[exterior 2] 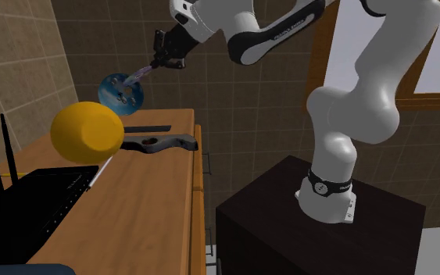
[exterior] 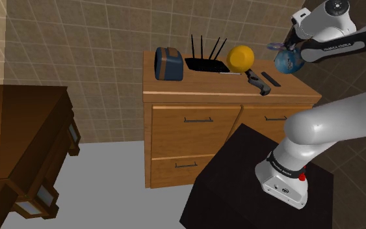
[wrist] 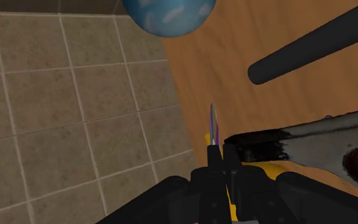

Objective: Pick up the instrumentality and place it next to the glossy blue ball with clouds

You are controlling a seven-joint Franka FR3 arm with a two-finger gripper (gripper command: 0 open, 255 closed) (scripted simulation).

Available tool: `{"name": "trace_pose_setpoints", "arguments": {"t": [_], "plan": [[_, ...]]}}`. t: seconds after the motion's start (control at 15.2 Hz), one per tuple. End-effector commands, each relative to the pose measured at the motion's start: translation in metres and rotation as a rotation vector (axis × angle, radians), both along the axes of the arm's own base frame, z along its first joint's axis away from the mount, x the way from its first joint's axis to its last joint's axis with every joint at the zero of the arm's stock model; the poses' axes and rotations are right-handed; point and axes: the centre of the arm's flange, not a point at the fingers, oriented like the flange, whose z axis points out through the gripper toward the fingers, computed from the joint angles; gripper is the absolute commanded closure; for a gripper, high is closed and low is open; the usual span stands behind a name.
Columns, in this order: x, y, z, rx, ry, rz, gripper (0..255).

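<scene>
Two fingers, clamped on the thin purple-tipped tool, hold it just above the cloud-patterned blue ball at the tabletop's rear corner, so we can lower it alongside.

On the wooden counter lie a blue toaster, black router, yellow ball, grey pistol-shaped tool, black bar and blue cloudy ball.

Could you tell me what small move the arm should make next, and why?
Probably lower the gripper toward the bare countertop beside the blue clouded ball. Its fingers are shut on the thin purple tool, which hangs in the air just above the ball. It is near the goal but not yet set down, and opening now would likely drop it.
</scene>
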Motion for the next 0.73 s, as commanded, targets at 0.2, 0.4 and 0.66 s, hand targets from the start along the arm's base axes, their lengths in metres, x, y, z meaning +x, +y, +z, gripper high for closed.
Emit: {"name": "trace_pose_setpoints", "arguments": {"t": [0.2, 0.4, 0.66], "plan": [[-0.024, -0.061, 0.003, -0.002, 0.001, 0.001, 255], [-0.039, -0.098, 0.003, -0.002, 0.001, 0.001, 255], [-0.059, -0.147, 0.004, -0.002, 0.001, 0.001, 255]]}}
